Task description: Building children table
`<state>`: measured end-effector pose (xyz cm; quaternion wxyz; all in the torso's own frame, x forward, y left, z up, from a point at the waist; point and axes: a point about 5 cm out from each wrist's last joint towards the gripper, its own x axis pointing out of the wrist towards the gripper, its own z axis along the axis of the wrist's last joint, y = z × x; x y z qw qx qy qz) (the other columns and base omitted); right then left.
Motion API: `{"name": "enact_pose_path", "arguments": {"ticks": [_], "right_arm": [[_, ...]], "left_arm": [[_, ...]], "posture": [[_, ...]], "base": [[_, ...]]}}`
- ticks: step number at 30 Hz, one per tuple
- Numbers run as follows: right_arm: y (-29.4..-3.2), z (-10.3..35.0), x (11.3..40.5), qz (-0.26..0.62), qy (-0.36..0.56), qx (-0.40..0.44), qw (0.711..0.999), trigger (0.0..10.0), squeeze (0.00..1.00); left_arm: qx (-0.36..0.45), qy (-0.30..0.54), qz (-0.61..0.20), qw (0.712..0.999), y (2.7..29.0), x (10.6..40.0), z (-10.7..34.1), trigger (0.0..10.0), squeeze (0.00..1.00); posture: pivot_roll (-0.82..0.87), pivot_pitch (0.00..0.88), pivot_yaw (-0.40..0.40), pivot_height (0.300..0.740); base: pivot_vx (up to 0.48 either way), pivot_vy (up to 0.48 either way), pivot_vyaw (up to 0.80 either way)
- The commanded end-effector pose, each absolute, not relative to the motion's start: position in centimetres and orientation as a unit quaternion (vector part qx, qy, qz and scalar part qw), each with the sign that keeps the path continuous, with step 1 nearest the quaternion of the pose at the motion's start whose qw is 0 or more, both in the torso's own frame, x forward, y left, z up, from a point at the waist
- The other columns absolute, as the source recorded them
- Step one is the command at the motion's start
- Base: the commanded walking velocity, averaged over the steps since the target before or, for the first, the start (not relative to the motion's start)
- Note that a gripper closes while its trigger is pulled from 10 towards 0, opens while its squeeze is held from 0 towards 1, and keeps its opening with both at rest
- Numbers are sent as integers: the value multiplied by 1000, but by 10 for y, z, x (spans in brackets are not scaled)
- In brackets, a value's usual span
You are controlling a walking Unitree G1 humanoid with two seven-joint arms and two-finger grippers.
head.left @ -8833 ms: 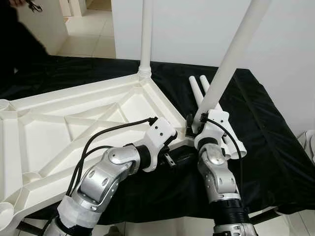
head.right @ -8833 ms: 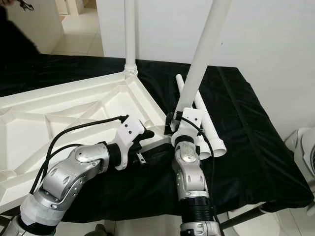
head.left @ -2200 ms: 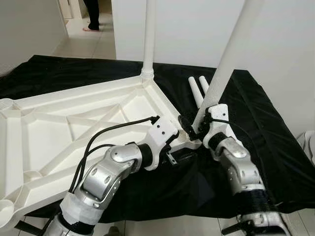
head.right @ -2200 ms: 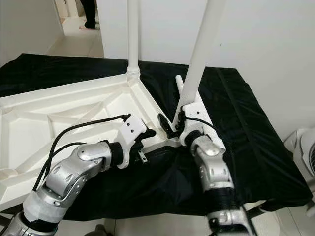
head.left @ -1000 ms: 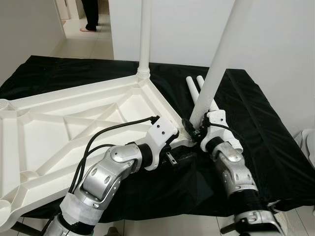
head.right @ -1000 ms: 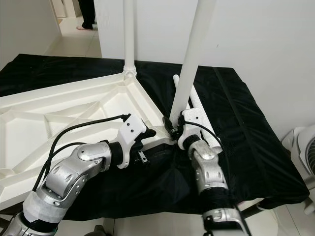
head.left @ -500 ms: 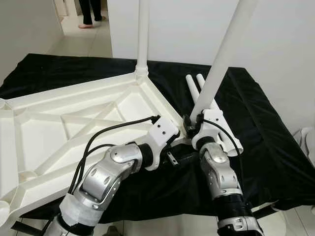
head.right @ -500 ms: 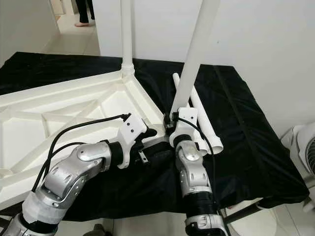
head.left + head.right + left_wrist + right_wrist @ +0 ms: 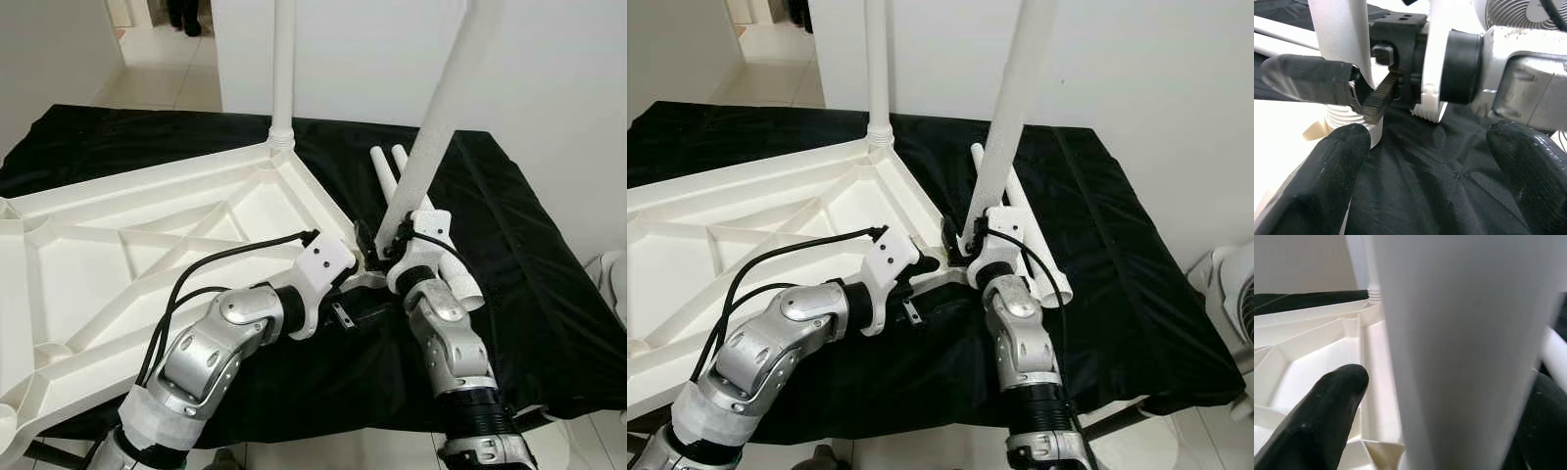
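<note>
A white table top lies upside down on the black-covered table. One white leg stands upright in its far corner. A second leg leans slightly in the near right corner socket, with my right gripper open around its base. The leg stands between the black fingers. My left gripper is open, low beside that same corner, one fingertip by the socket and black cloth between its fingers. Two spare legs lie on the cloth behind my right wrist.
A white wall runs behind the table. A doorway at the far left shows tiled floor and a person's feet. A white fan stands past the table's right edge. Bare black cloth lies right of the spare legs.
My right forearm has swung out to the right and its wrist has turned around the leg's base. The leg stays in its corner. My left arm is still.
</note>
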<state>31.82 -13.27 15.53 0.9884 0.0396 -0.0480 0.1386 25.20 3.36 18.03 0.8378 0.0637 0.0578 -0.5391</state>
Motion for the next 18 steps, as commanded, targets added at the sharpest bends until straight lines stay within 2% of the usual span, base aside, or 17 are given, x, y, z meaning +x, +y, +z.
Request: {"name": "enact_pose_path", "arguments": {"ticks": [1, 5, 6, 10, 11, 18], "right_arm": [[-133, 154, 316, 152, -44, 41, 987, 10000, 1000], [-135, 157, 315, 207, -44, 21, 977, 10000, 1000], [-136, 156, 315, 234, -37, 11, 971, 10000, 812], [-136, 156, 315, 234, -37, 11, 971, 10000, 812], [-137, 154, 315, 257, -28, 5, 966, 10000, 0], [-159, 134, 324, 330, 12, -53, 942, 10000, 0]], "left_arm": [[62, 60, -539, 838, 32, 253, 180, 10000, 0], [63, 60, -539, 837, 31, 253, 180, 10000, 0], [64, 60, -540, 837, 31, 253, 180, 10000, 0], [64, 60, -540, 837, 31, 253, 180, 10000, 0], [64, 60, -541, 836, 30, 253, 180, 10000, 0], [66, 57, -543, 835, 30, 255, 181, 10000, 0]], "posture": [[95, 39, -43, 740], [94, 33, -43, 740], [93, 30, -43, 740], [93, 30, -43, 740], [93, 28, -43, 740], [96, 8, -37, 740]], "base": [[0, 0, 0], [0, 0, 0], [0, 0, 0], [0, 0, 0], [0, 0, 0], [0, 0, 0]]}}
